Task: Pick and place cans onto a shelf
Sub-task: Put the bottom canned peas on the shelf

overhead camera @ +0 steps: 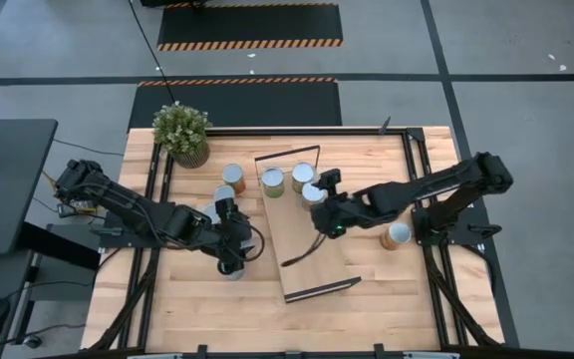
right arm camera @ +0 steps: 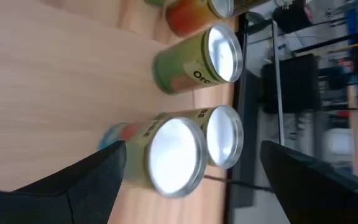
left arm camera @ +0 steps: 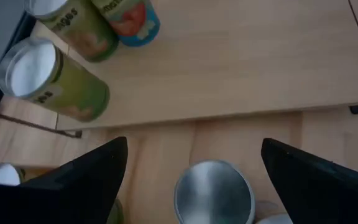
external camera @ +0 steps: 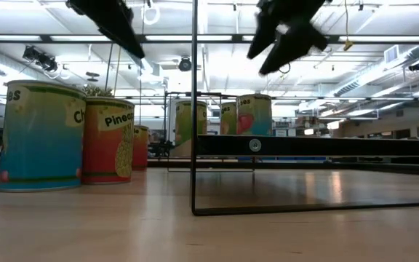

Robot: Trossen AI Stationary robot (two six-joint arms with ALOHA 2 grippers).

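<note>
The left gripper (overhead camera: 232, 261) hangs with its fingers spread wide and nothing between them. In the left wrist view a silver-topped can (left arm camera: 214, 193) stands directly below the gap, untouched by either finger. The left arm reaches in from the bench's left edge, stretched low and bent at the elbow, its wrist just left of the shelf (overhead camera: 302, 261).

The right gripper (overhead camera: 320, 214) is likewise released and empty, poised above the shelf's far half. In the right wrist view a white-topped can (right arm camera: 174, 155) sits between its two dark fingers without contact, a second can (right arm camera: 225, 137) close behind it and a green-labelled can (right arm camera: 197, 59) a little apart. The right arm comes in from the bench's right side, extended nearly straight across toward the shelf.

From above, three cans (overhead camera: 302, 177) stand at the shelf's far end. More cans (overhead camera: 233, 178) stand on the bench (overhead camera: 217, 299) left of the shelf, and one can (overhead camera: 398, 235) stands alone on the right, under the right arm. A potted plant (overhead camera: 181, 132) occupies the far left corner.
</note>
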